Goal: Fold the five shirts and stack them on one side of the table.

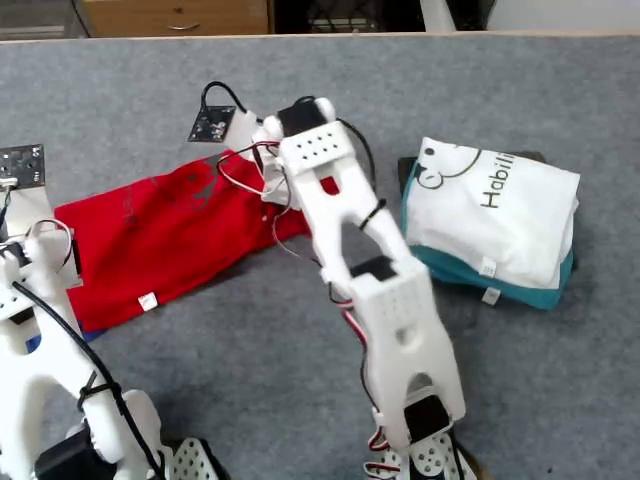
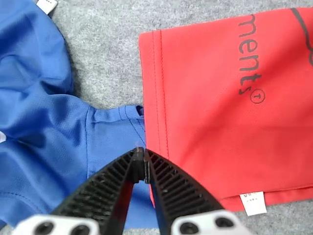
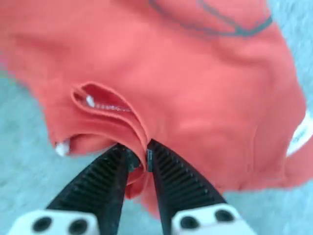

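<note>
A red shirt [image 1: 160, 240] lies spread on the grey table, left of centre. My right gripper [image 3: 138, 156] is shut on a bunched fold of the red shirt [image 3: 195, 88] at its end nearer the table's middle, under the right arm [image 1: 320, 170]. My left gripper [image 2: 140, 155] is shut above the hem edge of the red shirt [image 2: 220, 98], where it overlaps a crumpled blue shirt [image 2: 39, 122]. In the high view the left arm [image 1: 30, 300] stands over the red shirt's outer left end. A sliver of the blue shirt [image 1: 35, 342] peeks out beneath it.
At the right a stack of folded shirts has a white one [image 1: 500, 210] on top and a teal one [image 1: 470, 272] below. Two small circuit boards [image 1: 212, 123] [image 1: 20, 165] are mounted on my arms near the red shirt. A wooden drawer unit [image 1: 175, 15] stands behind the table.
</note>
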`<action>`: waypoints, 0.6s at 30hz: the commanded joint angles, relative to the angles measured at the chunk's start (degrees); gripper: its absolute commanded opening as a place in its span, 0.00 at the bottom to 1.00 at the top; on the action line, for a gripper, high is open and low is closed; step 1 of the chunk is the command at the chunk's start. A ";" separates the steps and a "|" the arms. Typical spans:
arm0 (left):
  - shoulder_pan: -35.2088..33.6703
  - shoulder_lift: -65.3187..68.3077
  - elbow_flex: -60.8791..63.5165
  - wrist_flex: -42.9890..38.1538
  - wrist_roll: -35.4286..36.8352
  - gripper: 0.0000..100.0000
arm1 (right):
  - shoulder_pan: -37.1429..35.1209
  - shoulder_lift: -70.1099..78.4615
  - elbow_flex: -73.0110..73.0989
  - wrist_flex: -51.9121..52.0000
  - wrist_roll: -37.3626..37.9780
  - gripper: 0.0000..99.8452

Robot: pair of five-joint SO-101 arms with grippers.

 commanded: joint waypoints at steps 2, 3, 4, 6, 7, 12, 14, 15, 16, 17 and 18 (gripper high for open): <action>-0.04 -0.97 -0.57 0.18 0.26 0.03 | 0.35 9.80 -17.63 -0.44 0.35 0.04; -0.04 -0.97 -0.57 0.18 0.26 0.03 | 0.44 11.91 -20.70 -0.35 0.09 0.09; -0.04 -0.97 -0.48 0.26 0.26 0.03 | 0.97 13.85 -23.69 -0.26 -0.26 0.15; -0.31 -0.97 -0.48 0.35 0.26 0.03 | 2.11 16.57 -29.67 0.00 -3.69 0.26; -0.48 -0.97 -0.57 0.35 0.26 0.03 | 2.29 17.45 -32.75 0.97 -4.75 0.29; -0.22 -0.97 -0.40 0.35 0.26 0.03 | 3.34 18.86 -46.20 6.07 -5.19 0.22; -0.13 -0.97 -0.40 0.35 0.26 0.03 | 4.13 17.54 -46.90 7.38 -5.19 0.14; -0.22 -0.97 -0.40 0.35 0.26 0.03 | 4.31 16.22 -46.46 8.26 -5.27 0.09; -0.40 -0.97 -0.40 0.35 0.26 0.03 | 4.48 15.08 -46.11 9.67 -5.63 0.05; -0.48 -0.44 -0.75 0.35 0.26 0.03 | 4.48 14.02 -46.02 11.34 -6.59 0.01; -0.57 -0.44 -0.84 0.44 0.26 0.03 | 4.48 12.97 -46.46 13.27 -8.00 0.02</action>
